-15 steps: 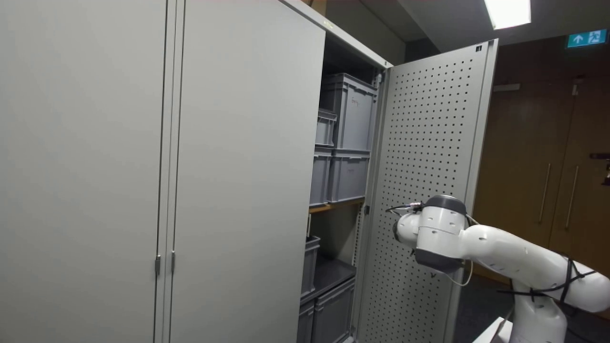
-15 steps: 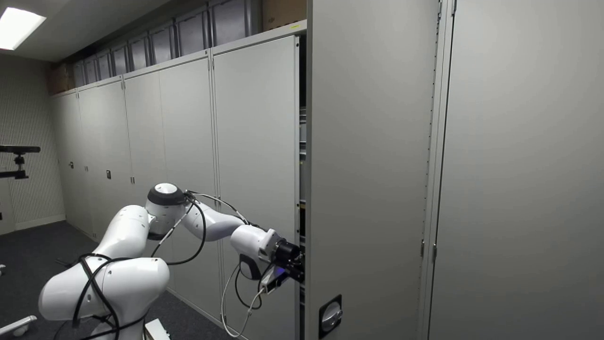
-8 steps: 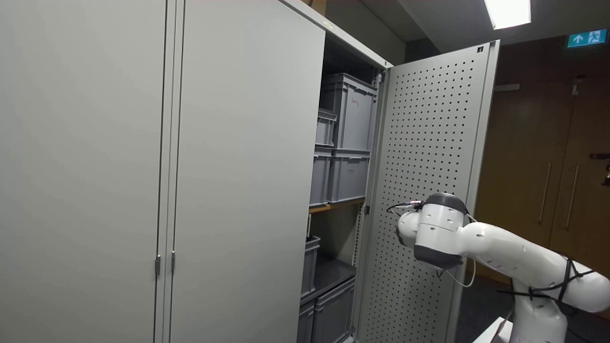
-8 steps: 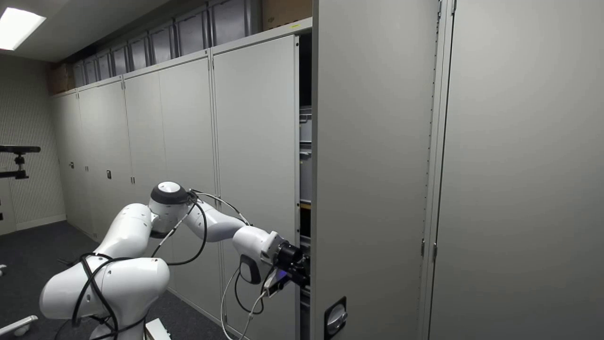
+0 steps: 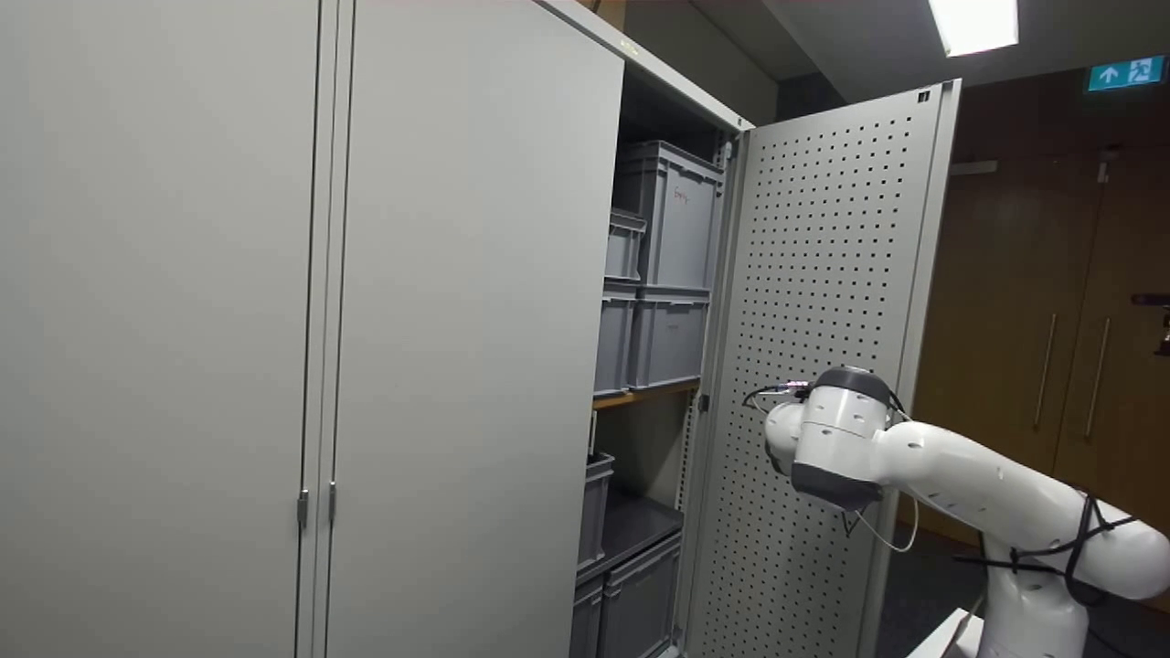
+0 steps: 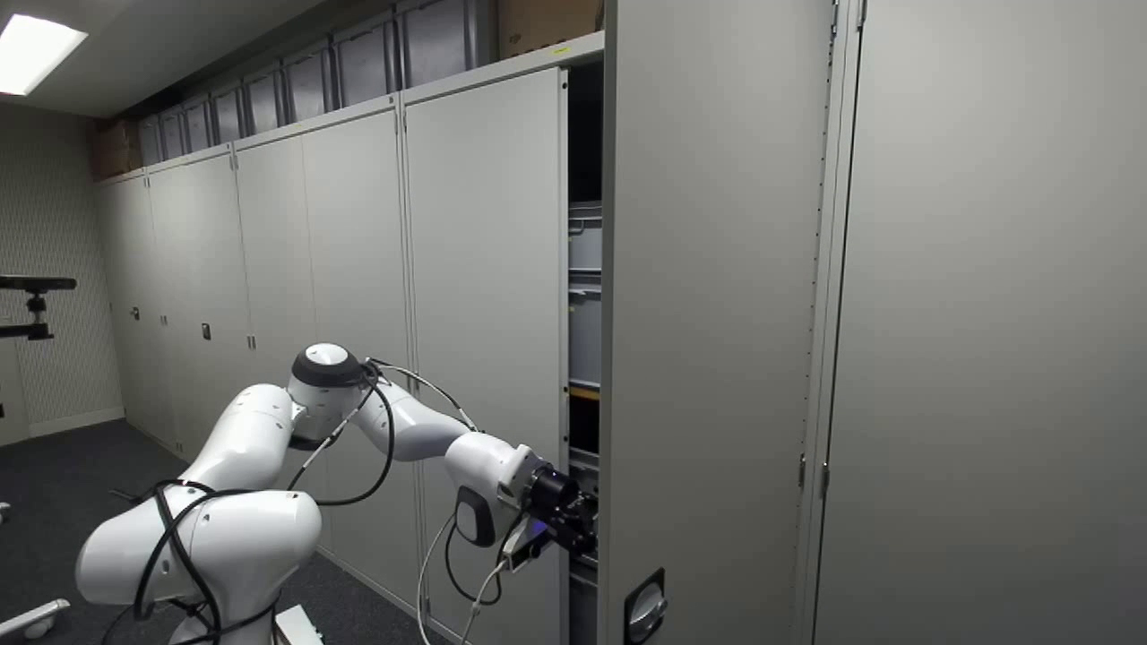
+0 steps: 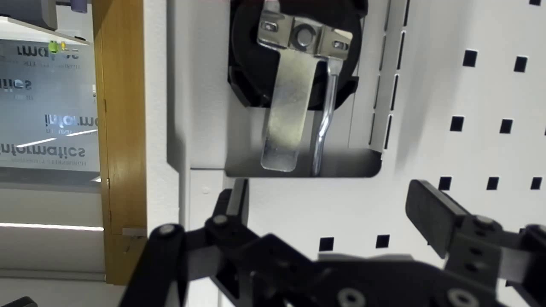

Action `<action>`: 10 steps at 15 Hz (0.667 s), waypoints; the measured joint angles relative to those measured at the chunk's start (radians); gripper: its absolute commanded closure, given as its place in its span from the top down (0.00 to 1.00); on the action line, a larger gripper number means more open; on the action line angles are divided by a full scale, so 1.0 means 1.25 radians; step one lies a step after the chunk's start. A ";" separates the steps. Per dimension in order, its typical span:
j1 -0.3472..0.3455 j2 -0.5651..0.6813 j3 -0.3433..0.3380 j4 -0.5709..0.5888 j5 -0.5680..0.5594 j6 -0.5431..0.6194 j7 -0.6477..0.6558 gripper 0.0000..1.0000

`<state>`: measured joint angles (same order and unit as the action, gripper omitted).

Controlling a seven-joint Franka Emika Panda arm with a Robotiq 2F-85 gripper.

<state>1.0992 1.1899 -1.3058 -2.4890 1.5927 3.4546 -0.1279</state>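
My gripper [image 7: 330, 204] is open, with nothing visible between its fingers. In the wrist view it faces the inner side of a light grey perforated cabinet door [image 7: 341, 200]. A latch mechanism with a flat metal plate [image 7: 290, 106] and a bent rod [image 7: 326, 115] sits in a cut-out just beyond the fingertips. The door stands ajar in both exterior views [image 5: 813, 302] [image 6: 717, 269], with a round handle [image 6: 647, 609] low on its outer face. In an exterior view the gripper [image 6: 587, 528] is at the door's free edge, its tips hidden behind it. Contact with the door cannot be told.
Grey bins [image 5: 681, 219] stand on shelves inside the cabinet. A closed cabinet door [image 6: 488, 269] is beside the arm, and another [image 5: 466, 320] stands before the bins. Wooden double doors [image 5: 1015, 320] are behind the arm. Cables hang from the arm.
The perforated door has swung wider open, its free edge moving right in both exterior views. The gripper has moved along with it, and more of the bins shows through the gap.
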 measured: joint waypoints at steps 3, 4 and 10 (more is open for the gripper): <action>-0.011 -0.002 0.002 -0.001 -0.003 -0.005 0.007 1.00; -0.015 -0.002 0.002 -0.001 -0.003 -0.005 0.007 1.00; -0.045 -0.002 0.004 -0.001 -0.003 -0.005 0.007 1.00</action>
<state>1.0427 1.1878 -1.3014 -2.4899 1.5885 3.4478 -0.1187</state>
